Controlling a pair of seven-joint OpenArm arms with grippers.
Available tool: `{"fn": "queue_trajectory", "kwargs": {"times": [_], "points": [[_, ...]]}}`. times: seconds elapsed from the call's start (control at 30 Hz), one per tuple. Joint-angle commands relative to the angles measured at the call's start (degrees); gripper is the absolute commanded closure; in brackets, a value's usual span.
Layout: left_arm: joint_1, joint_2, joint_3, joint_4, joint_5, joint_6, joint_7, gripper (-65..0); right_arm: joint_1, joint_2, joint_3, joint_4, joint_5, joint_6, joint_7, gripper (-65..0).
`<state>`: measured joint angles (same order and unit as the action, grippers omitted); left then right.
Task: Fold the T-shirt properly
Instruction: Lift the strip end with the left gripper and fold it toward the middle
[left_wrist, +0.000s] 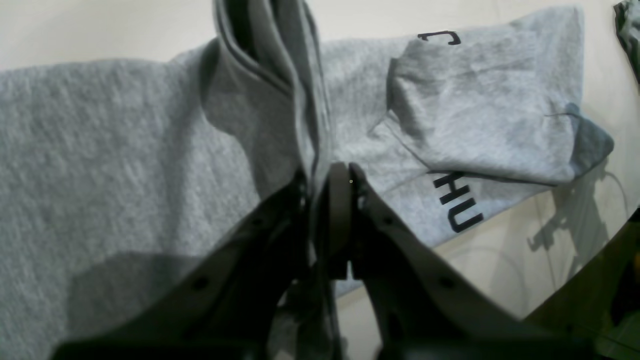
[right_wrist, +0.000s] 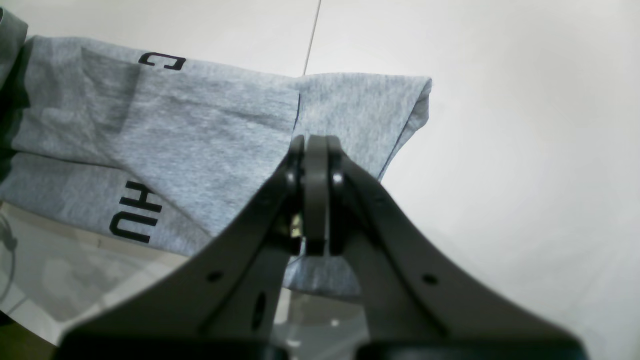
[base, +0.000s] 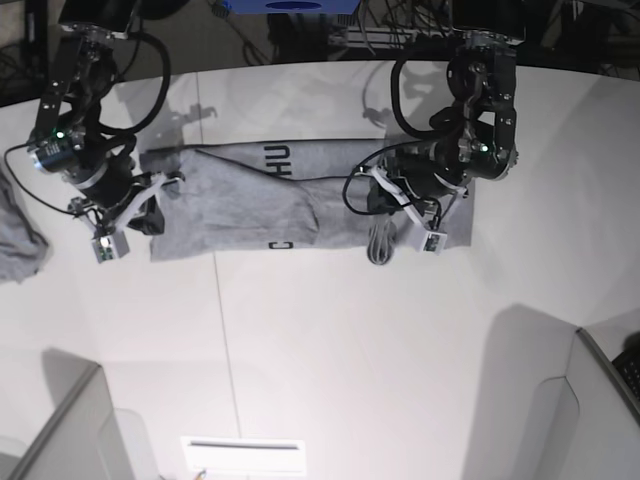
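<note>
- The large heather-grey cotton T-shirt (base: 270, 200) lies stretched out as a long band across the middle of the pale white tabletop (base: 330, 340), between the two arms, folded lengthwise.
- Bold black block lettering (left_wrist: 457, 200) shows on its upper face in two places: near the far edge of the band and near the near edge in the base view.
- In the left wrist view a folded flap (left_wrist: 490, 105) lies over the lettered part, hiding most of the letters.
- The left gripper (left_wrist: 327, 175), a dark grey two-fingered claw, is clenched on a bunched ridge of the T-shirt, and the cloth rises in pleats from between its fingers (left_wrist: 340, 210).
- In the base view that pinched cloth (base: 381, 243) hangs as a short roll at the near edge of the shirt, by the left arm.
- The right gripper (right_wrist: 315, 145), of the same dark grey make, has its fingers pressed fully together just over the other end of the shirt; whether any cloth is caught between them I cannot tell, since the tips hide the contact.
- A smaller grey cloth lump (base: 18, 240) with no lettering lies well apart, at the table's edge beyond the right arm.
</note>
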<state>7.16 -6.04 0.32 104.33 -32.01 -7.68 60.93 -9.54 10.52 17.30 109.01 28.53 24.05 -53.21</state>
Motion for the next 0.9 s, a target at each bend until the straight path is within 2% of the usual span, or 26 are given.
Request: {"fn": "queue_trajectory", "kwargs": {"times": [0.0, 0.1, 0.27, 0.47, 0.53, 0.63, 0.7, 0.77, 0.83, 0.87], "points": [[-0.70, -0.07, -0.27, 0.76, -1.00, -0.27, -1.01, 0.0, 0.71, 0.60, 0.33, 0.83, 0.78, 0.08, 1.12, 0.0], [-0.87, -0.07, -0.27, 0.76, -1.00, -0.27, -1.01, -0.2, 0.71, 0.60, 0.33, 0.83, 0.78, 0.08, 1.12, 0.0], [-2.72, 0.02, -0.10, -0.38, -1.35, -0.27, -0.75, -13.8, 0.71, 0.60, 0.33, 0.92, 0.78, 0.08, 1.12, 0.0], [-3.77, 2.22, 0.34, -2.84, -1.35, -0.27, -0.66, -30.8, 0.71, 0.60, 0.33, 1.01, 0.78, 0.08, 1.12, 0.0], [-3.95, 2.57, 2.54, -2.84, -1.35, -0.27, -0.75, -37.4, 0.71, 0.60, 0.33, 1.01, 0.78, 0.08, 1.12, 0.0], [-5.09, 2.66, 7.81, -2.58, -1.35, -0.27, -0.75, -43.4, 0.71, 0.60, 0.33, 1.01, 0.78, 0.08, 1.12, 0.0], [-5.36, 2.66, 10.80, -2.49, -1.35, -0.27, -0.84, -43.4, 0.71, 0.60, 0.33, 1.01, 0.78, 0.08, 1.12, 0.0], [-4.74, 2.66, 10.72, -0.91, -1.35, -0.27, -0.93, -40.6, 0.71, 0.60, 0.33, 1.01, 0.78, 0.08, 1.12, 0.0], [-2.89, 2.48, 8.87, 2.08, -1.35, -0.27, -0.75, -33.1, 0.71, 0.60, 0.33, 1.10, 0.78, 0.17, 1.12, 0.0], [-1.66, 2.48, 7.02, 4.19, -1.35, -0.27, -0.75, -26.0, 0.71, 0.60, 0.33, 1.10, 0.78, 0.17, 1.12, 0.0]]}}
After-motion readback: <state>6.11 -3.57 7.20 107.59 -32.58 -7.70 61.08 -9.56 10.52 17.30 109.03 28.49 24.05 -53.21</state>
